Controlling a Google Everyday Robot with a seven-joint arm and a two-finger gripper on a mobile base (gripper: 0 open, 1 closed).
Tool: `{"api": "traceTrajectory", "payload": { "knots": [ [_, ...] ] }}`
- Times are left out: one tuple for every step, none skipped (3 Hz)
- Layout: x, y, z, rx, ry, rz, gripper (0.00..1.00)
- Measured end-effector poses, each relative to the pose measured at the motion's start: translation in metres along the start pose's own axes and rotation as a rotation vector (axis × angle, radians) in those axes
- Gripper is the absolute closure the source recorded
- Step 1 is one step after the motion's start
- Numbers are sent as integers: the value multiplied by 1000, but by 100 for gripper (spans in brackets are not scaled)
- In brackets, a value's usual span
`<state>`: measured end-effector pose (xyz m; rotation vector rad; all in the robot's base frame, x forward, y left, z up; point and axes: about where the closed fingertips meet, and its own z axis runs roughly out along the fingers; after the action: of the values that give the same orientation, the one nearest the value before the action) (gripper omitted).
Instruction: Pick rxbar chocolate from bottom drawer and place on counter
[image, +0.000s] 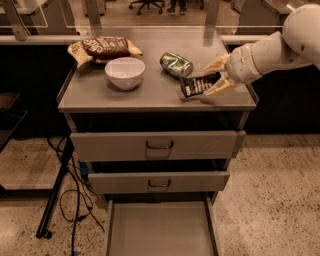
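The rxbar chocolate, a flat black wrapper with white lettering, is at the right side of the counter, low over its surface or touching it. My gripper reaches in from the right. Its two cream fingers sit on either side of the bar's right end, shut on it. The bottom drawer is pulled open below, and its grey floor is bare.
A green can lies on its side just left of the bar. A white bowl and a brown snack bag are on the counter's left half. The two upper drawers are closed. A stand and cables are on the floor at left.
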<state>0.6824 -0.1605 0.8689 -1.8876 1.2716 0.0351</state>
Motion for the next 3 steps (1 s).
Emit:
{"api": "traceTrajectory", "payload": {
  "knots": [
    [0, -7, -5, 12, 0, -6, 81],
    [0, -7, -5, 12, 0, -6, 50],
    [0, -7, -5, 12, 0, -6, 27]
  ]
}}
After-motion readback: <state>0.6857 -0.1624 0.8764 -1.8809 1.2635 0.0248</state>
